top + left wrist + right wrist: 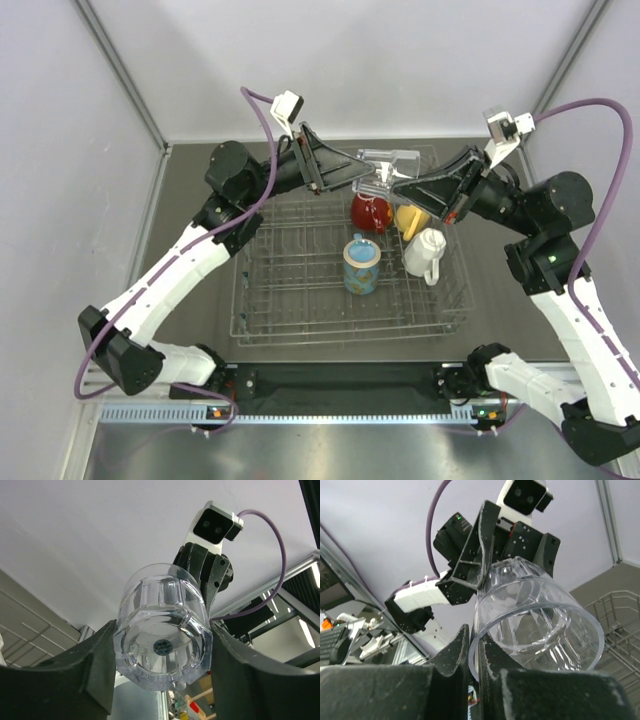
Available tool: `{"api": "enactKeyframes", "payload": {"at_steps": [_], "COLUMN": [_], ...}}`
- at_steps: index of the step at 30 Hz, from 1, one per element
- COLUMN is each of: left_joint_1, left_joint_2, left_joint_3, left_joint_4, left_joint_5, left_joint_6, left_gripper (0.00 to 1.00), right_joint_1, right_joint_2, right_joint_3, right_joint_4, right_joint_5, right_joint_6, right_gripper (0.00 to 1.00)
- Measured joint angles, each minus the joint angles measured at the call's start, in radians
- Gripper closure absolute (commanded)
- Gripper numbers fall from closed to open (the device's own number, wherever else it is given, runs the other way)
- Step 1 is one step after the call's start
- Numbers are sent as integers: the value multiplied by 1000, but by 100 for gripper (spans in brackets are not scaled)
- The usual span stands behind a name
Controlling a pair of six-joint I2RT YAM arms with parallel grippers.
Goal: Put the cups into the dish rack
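The clear glass hangs in the air over the far side of the dish rack, held between both grippers. My left gripper has its fingers against both sides of the glass's base. My right gripper pinches the glass's rim between nearly shut fingers. In the rack stand the red cup, the yellow mug, the white handled mug and the blue mug.
The rack sits on a dark table inside white walls. The cups cluster in the rack's right half. The right arm's wrist shows just behind the glass in the left wrist view; the left gripper body shows behind it in the right wrist view.
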Motion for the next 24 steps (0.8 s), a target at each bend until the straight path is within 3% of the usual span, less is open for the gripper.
{"api": "enactKeyframes", "payload": {"at_steps": [1,3,4,11,12,14,24], "left_joint_1": [1,2,3,2,2,1,1], "left_joint_2": [6,13,15,21,21,23,43], "left_joint_3": [4,8,10,25,30,59,366], "left_joint_4": [1,1,2,-75,-101,-185,-817], "left_joint_5": [5,6,6,9,6,-6,-262], "left_joint_6": [-5,-9,-10,14,28,61,344], "left_gripper": [72,92,100,100,100,100,100], "right_joint_1": [0,1,1,5,6,6,7], "right_joint_2": [-1,-2,-2,-15,-18,-24,-60], "right_joint_3": [-1,-1,-1,1,2,9,80], "right_joint_4": [-3,-8,-11,-75,-93,-146,-491], "right_joint_5": [5,14,19,50,59,87,342], "right_joint_6": [-8,-13,-16,-68,-81,-107,-259], "right_gripper": [100,99,92,42,21,1,0]}}
